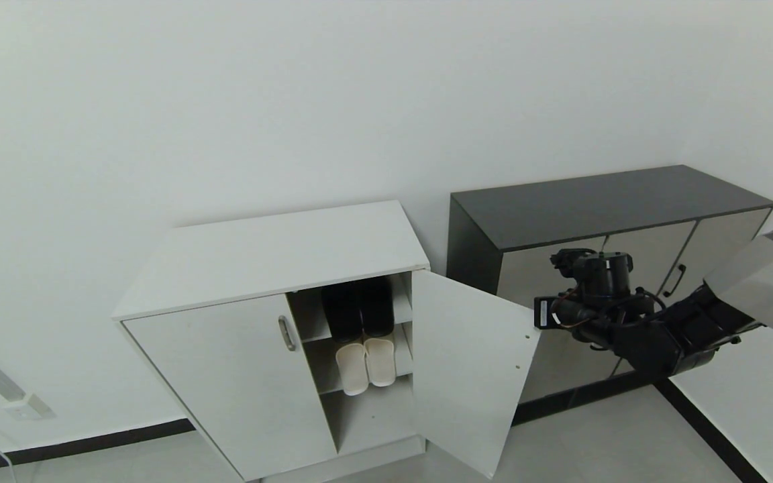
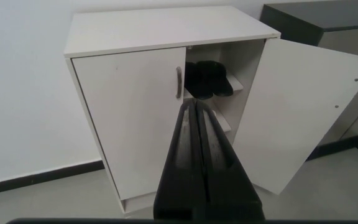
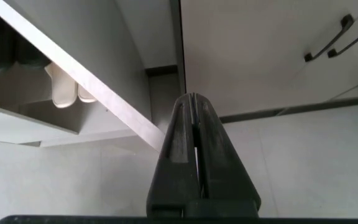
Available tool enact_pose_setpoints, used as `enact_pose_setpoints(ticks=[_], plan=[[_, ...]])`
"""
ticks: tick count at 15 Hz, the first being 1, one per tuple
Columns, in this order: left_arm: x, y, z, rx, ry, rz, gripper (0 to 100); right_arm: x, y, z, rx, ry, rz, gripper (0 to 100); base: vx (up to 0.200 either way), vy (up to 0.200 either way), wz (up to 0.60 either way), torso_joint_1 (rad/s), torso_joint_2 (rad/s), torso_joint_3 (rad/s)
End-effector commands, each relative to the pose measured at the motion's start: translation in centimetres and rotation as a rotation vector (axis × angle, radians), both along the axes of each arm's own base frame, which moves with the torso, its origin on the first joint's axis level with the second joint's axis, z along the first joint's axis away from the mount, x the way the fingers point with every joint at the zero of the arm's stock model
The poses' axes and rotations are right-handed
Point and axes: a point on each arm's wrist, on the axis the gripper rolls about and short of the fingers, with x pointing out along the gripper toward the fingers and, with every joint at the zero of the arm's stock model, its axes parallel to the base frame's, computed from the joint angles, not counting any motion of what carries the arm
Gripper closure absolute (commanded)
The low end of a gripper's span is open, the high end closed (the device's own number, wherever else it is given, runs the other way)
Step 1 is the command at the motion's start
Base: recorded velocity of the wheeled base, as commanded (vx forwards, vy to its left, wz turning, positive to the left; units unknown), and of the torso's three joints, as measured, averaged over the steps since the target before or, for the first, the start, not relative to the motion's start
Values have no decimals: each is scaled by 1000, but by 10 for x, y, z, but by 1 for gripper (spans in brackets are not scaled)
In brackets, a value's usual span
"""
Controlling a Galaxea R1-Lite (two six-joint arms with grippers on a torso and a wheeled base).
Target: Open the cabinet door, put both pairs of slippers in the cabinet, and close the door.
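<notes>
**Both pairs shelved, right-hand door standing open**

From the head camera I had the white cabinet [image 1: 272, 248] in the lower middle of the frame, set against the white wall [image 1: 225, 100]. Its left-hand door [image 1: 225, 382] was shut, with a metal handle [image 1: 286, 333] standing upright near the inner edge. Its right-hand door [image 1: 474, 362] was swung wide open, just right of centre in the lower part of the frame, and showed the shelves inside. The black slippers [image 1: 358, 308] lay side by side on the upper shelf. The white slippers [image 1: 365, 362] lay side by side on the shelf directly below, their near ends reaching a little past the shelf's front edge.

My right arm [image 1: 655, 335] came in from the right edge of the frame at mid height. Its end was just beside the free edge of the open door, and I could not tell whether it touched. On the right wrist camera the right gripper [image 3: 194, 106] had its two fingers pressed together with nothing between them, and the door's edge ran close by the tip. On the left wrist camera the left gripper [image 2: 196, 112] was likewise closed flat and empty. It was held well apart from the cabinet and pointed toward the open compartment.

In the right half of the head frame a dark cabinet [image 1: 601, 201] with pale doors stood against the wall, just beside the white one, on the grey floor [image 1: 594, 443].
</notes>
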Motion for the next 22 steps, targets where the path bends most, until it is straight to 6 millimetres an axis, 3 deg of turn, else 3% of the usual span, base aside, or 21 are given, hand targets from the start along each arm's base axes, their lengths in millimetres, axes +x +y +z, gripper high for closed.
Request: enact_pose_setpoints(ticks=[1,5,13,15,19,22], plan=[[0,0,0,0,-1,0,100,0,1,-2,-2,4,2,100,0,0,0,0,0,0],[0,0,0,0,-1,0,100,-11,8,2,-7,8,26,100,0,0,0,0,0,0],[0,0,0,-2,-1,3,100,-89,58,31,-16,2,241,100,0,0,0,0,0,0],[0,0,0,-2,-1,3,100,-89,57,30,-16,0,238,100,0,0,0,0,0,0],[0,0,0,-5,-1,3,100,-75,56,5,-39,54,216,100,0,0,0,0,0,0],[0,0,0,-5,-1,3,100,-74,56,9,-49,8,225,100,0,0,0,0,0,0]])
